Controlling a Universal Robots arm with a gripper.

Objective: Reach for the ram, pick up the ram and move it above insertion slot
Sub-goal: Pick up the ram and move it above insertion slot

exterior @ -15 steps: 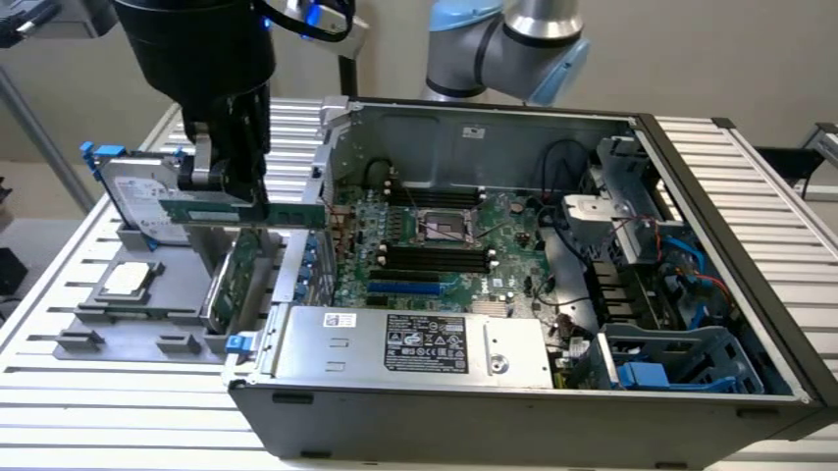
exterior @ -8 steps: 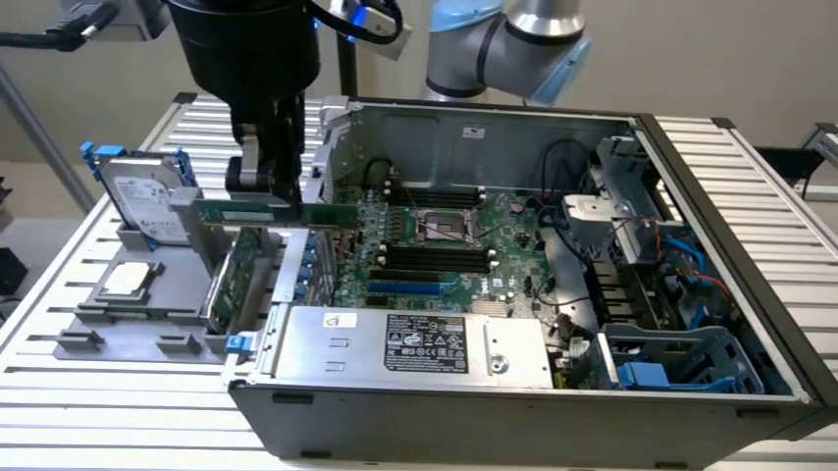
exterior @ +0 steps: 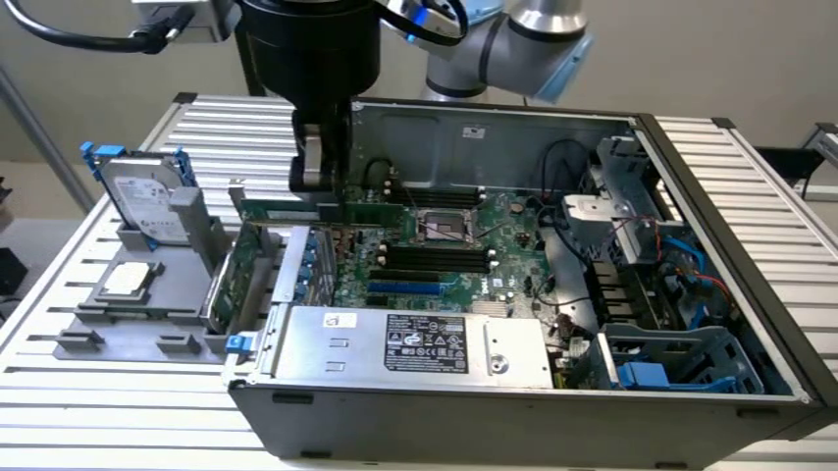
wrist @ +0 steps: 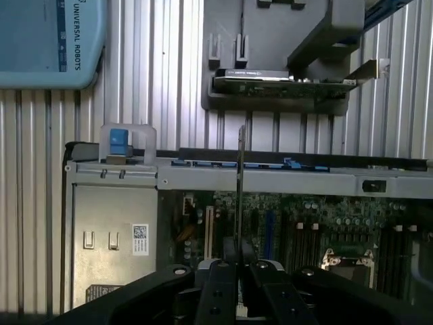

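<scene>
Hard drive: upright in the grey holder, exterior view's left.
Gripper: fingers clamped on the ram, held level over the motherboard, apparently for carrying toward the slots.
Wrist view: ram seen edge-on between the fingers.

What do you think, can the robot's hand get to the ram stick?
Yes, it seems so. The hand already looks closed on the ram, holding it edge-up over the open computer case, with nothing in between.
</scene>
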